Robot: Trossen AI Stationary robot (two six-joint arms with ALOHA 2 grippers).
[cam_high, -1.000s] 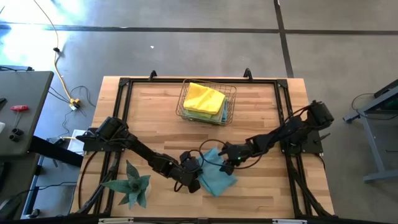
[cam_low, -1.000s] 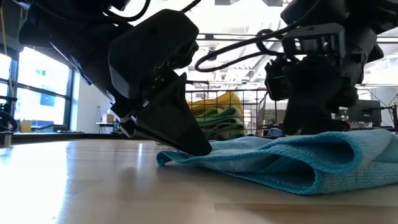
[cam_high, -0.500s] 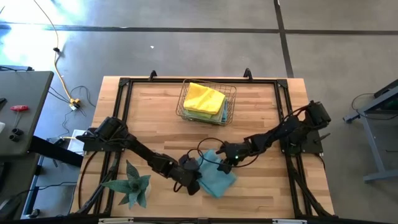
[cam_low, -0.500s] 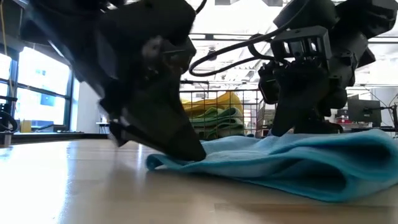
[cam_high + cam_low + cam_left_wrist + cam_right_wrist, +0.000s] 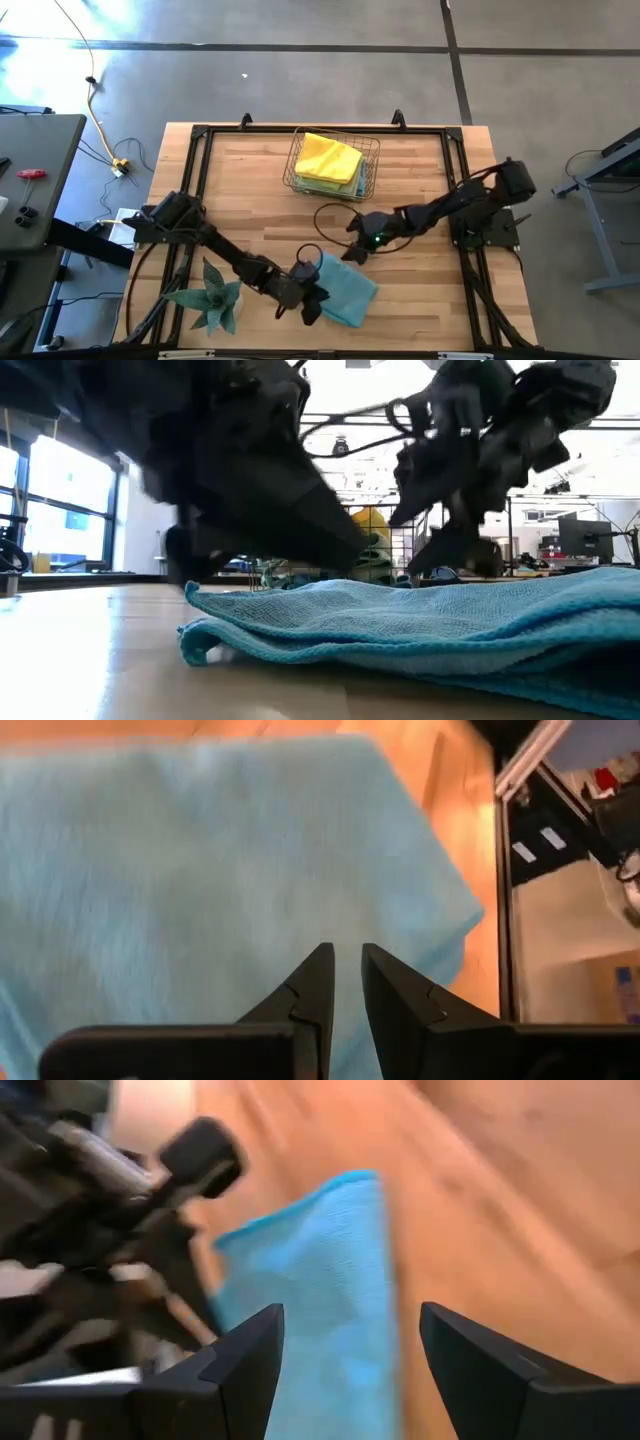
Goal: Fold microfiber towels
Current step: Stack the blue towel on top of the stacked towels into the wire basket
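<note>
A light blue microfiber towel lies folded and flat on the wooden table, near the front middle; it also shows in the low view. My left gripper is at the towel's near left edge, its fingers close together over the cloth. My right gripper hangs open above bare wood just beyond the towel's far edge, with nothing between its fingers. More towels, a yellow one on top, lie in the wire basket. My left gripper has its two fingers just above the top of the blue towel, in from its near left edge. Blue cloth shows in the narrow gap between them; one layer or several, I cannot tell. The fingers slant down from the table's left. The towel lies flat on the table.
A spiky green plant stands near the table's front left corner, close to my left arm. The wire basket stands at the far middle. Bare wood lies to the right of the towel and between the towel and the basket.
My left gripper has moved toward the table's near edge and rolled at the wrist; the blue towel has slid that way with it and lies flatter. My right gripper has drawn back toward the far edge and risen, off the towel.
</note>
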